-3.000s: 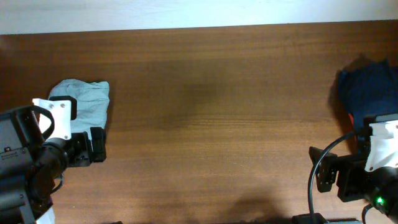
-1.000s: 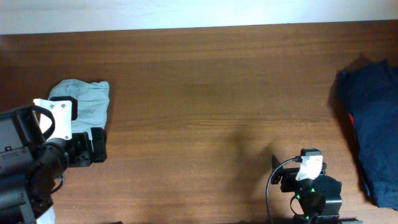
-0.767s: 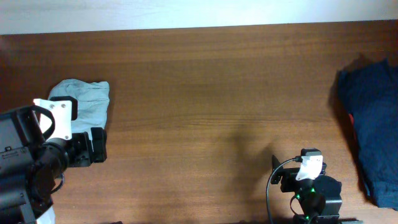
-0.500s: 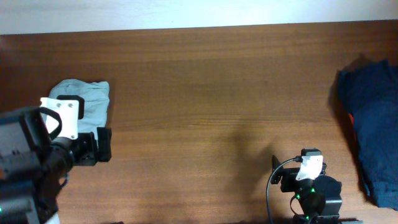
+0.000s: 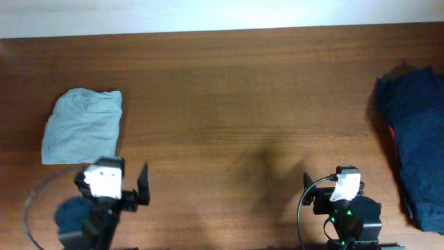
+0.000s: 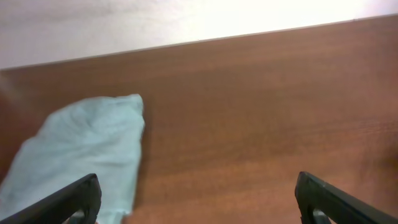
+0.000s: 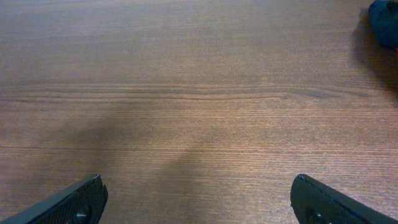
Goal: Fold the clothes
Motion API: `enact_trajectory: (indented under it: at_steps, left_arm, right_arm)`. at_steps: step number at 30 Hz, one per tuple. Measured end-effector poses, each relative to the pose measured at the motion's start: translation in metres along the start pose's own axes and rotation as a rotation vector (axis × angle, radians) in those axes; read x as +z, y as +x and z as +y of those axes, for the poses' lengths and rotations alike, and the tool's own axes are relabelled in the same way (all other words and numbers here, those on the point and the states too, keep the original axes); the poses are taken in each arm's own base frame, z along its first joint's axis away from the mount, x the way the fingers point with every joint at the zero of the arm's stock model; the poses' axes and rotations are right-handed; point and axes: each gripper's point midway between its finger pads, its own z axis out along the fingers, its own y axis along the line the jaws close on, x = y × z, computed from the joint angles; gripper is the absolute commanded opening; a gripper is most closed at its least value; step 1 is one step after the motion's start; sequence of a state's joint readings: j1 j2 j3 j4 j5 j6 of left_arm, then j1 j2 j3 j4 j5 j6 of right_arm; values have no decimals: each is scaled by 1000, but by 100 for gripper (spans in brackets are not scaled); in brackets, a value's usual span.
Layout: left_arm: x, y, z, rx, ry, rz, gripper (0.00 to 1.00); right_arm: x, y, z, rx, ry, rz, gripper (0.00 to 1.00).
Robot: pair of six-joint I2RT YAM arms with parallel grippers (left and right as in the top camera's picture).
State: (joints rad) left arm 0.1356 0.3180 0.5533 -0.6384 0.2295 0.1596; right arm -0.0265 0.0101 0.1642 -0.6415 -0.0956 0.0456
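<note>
Near the T-shirt [image 5: 82,125] hovers the left gripper [image 6: 198,190], well off to its right the right gripper [image 7: 199,193] (both spread wide, holding nothing).

You have a desk [image 5: 229,104] of reddish-brown wood, grain running side to side, filling nearly all of the overhead view. Along its far edge — a pale, bright strip [image 5: 208,14]; wall or floor, you cannot tell. Light is even, with one soft shadow [image 5: 274,163] near the front edge.
</note>
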Motion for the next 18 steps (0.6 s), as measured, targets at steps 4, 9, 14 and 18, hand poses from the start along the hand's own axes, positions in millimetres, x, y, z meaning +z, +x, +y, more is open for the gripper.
enact_trajectory:
  at_steps: [4,9,14,18]
  left_arm:
    - [6,36,-6,1,10,-7,99]
    - [19,66,-13,0,34,-18,99]
    - [29,77,-17,5,58,-41,99]
    - [36,78,-20,19,76,-74,99]
  right_arm:
    - [0,0,0,-1,0,2,99]
    - [0,0,0,0,0,2,99]
    - [0,0,0,0,0,2,99]
    - [0,0,0,-1,0,2,99]
